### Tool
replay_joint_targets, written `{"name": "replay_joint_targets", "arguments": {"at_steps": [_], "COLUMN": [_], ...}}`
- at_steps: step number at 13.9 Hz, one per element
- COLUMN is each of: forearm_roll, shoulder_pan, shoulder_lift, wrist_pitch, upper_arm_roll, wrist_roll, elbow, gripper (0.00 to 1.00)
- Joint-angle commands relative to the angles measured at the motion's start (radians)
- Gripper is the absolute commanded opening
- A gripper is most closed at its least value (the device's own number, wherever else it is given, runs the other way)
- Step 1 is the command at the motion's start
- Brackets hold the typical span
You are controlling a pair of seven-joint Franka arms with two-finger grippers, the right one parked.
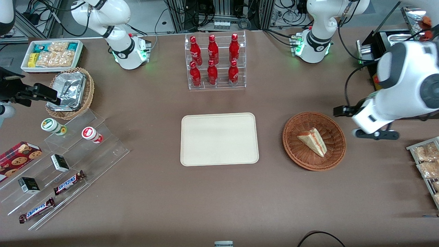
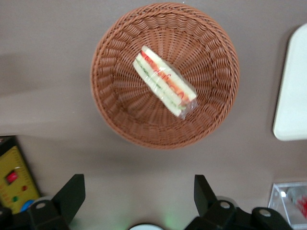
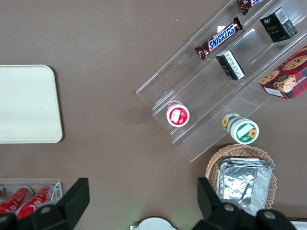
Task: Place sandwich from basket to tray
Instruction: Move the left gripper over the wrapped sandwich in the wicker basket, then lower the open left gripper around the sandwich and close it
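Wicker basket [image 2: 165, 74] holds the wrapped sandwich [image 2: 164, 80]; your gripper [image 2: 139, 196] hangs above, fingers spread wide and empty. Squeeze carelessly and the slippery wrap could slide away before the tray [image 1: 219, 139].

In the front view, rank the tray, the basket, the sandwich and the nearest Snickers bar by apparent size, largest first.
1. tray
2. basket
3. and 4. sandwich and Snickers bar: they look alike, so I won't rank them.

The gripper hangs open beside the basket.
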Motion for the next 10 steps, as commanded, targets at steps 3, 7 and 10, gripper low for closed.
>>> {"name": "replay_joint_targets", "arguments": {"at_steps": [3,7,10], "forearm_roll": [0.013,0.015,0.015], "shoulder_pan": [-0.054,-0.082,-0.082], "shoulder_lift": [-0.022,-0.025,-0.06], "wrist_pitch": [0.183,0.344,0.501], "upper_arm_roll": [0.004,0.004,0.004], "wrist_roll": [-0.226,-0.511,-0.688], "elbow": [-0.142,-0.243,-0.353], "gripper": [1.0,1.0,1.0]}}
